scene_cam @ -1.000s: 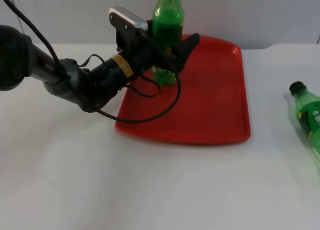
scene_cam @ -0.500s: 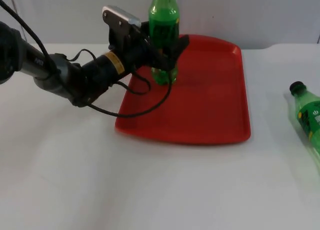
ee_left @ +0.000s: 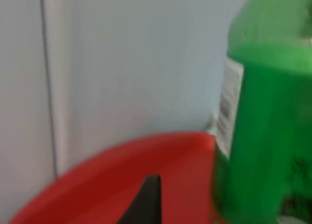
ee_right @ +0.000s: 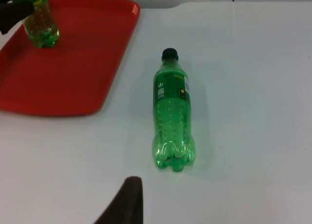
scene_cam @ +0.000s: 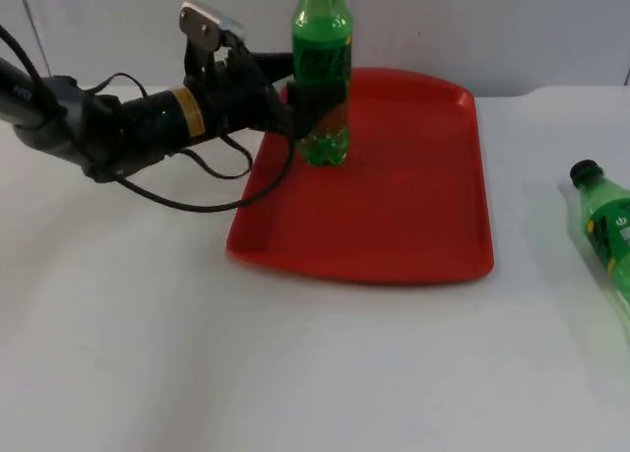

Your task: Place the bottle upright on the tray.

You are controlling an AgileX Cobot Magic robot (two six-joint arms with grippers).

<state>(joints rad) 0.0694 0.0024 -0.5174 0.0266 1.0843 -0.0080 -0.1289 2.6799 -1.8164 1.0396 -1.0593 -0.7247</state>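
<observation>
Since the earlier frame, the left gripper (scene_cam: 295, 102) has been drawn back leftward; its fingers stand open beside the upright bottle (scene_cam: 322, 78) on the red tray (scene_cam: 413, 206). Release appears done. A second bottle (ee_right: 173, 114) lies on the table (scene_cam: 295, 373), likely to be picked next by the waiting right arm.

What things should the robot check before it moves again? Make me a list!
1. Standing bottle upright on the red tray: ok.
2. Its base fully inside the tray's rim: ok.
3. Left gripper clear of the standing bottle: cannot tell; it sits right at the bottle's side.
4. Second bottle stood up: not ok, it lies on the white table.
5. Room on the tray for it: ok.
6. Right gripper near the lying bottle: ok.
</observation>
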